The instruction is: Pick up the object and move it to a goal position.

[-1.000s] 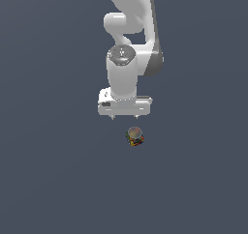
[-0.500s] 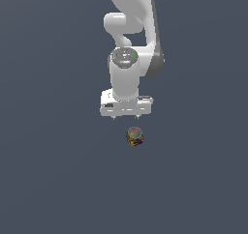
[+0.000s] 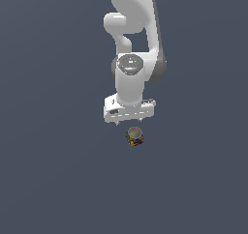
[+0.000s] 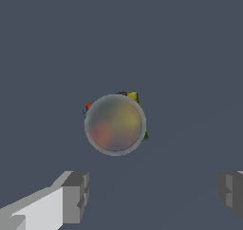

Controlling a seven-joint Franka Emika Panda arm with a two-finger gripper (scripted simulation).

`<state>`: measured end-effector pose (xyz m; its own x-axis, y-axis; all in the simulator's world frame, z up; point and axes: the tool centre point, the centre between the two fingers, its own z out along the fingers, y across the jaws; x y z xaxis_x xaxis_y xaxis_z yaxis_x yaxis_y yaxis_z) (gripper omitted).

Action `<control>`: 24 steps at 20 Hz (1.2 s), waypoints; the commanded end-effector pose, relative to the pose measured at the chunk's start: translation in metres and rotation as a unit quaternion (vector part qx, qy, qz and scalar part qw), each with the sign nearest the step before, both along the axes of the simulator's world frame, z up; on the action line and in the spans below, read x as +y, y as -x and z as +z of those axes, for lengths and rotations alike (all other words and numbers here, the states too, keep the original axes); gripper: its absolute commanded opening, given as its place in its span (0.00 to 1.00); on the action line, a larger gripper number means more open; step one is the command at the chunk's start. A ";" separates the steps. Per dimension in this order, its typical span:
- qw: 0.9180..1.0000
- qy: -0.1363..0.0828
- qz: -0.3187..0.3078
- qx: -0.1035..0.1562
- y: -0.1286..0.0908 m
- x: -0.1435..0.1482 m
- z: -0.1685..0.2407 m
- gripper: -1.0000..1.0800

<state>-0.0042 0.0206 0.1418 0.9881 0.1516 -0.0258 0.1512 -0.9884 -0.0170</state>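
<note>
**Gripper apart above the speckled object**

You are looking at a plain grey-blue surface (image 3: 53, 180) that fills both views; none of its edges or corners show, so you cannot place anything against them.

Your white arm (image 3: 133, 39) comes down from the top of the exterior view and ends in a broad wrist block that points downward. Below it sits the gripper (image 3: 129, 121), with only its two short fingertips showing under the block in that view. In the wrist view you see its fingers (image 4: 76, 196) well apart, one on each side of the frame, with bare surface between them. They hold nothing.

The object (image 3: 135, 137) is a small squat jar-like thing with a greyish round top and a body speckled red, yellow and green. In the exterior view it appears just below the gripper, a little toward the exterior view's right, with a clear gap between it and the fingertips. In the wrist view the object (image 4: 115, 124) is seen from above: its round translucent top covers most of the body, and coloured bits peek out at its rim. It stands upright, and it is narrower than the gap between the fingers.
</note>
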 end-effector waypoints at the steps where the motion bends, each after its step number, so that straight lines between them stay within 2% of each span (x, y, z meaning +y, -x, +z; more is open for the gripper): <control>1: 1.000 0.002 0.029 -0.003 -0.006 0.007 -0.008 0.96; 10: 0.994 0.005 0.112 -0.014 -0.022 0.029 -0.031 0.96; 18: 0.993 0.005 0.117 -0.014 -0.022 0.030 -0.037 0.96; 24: 0.993 0.005 0.119 -0.014 -0.022 0.031 -0.065 0.96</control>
